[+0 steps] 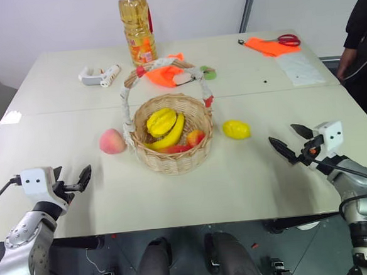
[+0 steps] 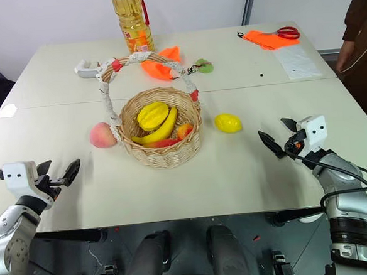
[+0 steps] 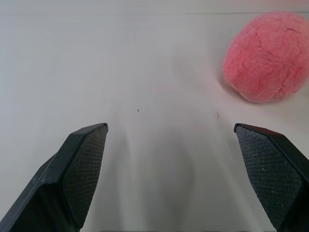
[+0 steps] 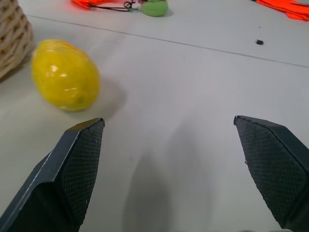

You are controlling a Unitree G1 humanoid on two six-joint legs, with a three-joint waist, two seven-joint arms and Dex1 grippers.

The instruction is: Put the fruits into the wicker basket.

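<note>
The wicker basket (image 1: 171, 141) stands upright at the centre of the bench (image 1: 250, 183). It contains a banana (image 1: 169, 137), a ridged yellow fruit (image 1: 160, 121) and a small red-orange fruit (image 1: 195, 137). The peach (image 1: 112, 141) lies on the bench just beside the basket on the robot's left; the lemon (image 1: 236, 129) lies near it on the robot's right.

Left gripper (image 1: 79, 180): jaws fully apart, empty, near the peach. Right gripper (image 1: 292, 141): jaws fully apart, empty, near the lemon.

An oil bottle (image 1: 137, 27) stands behind the basket; its label text is not legible.
</note>
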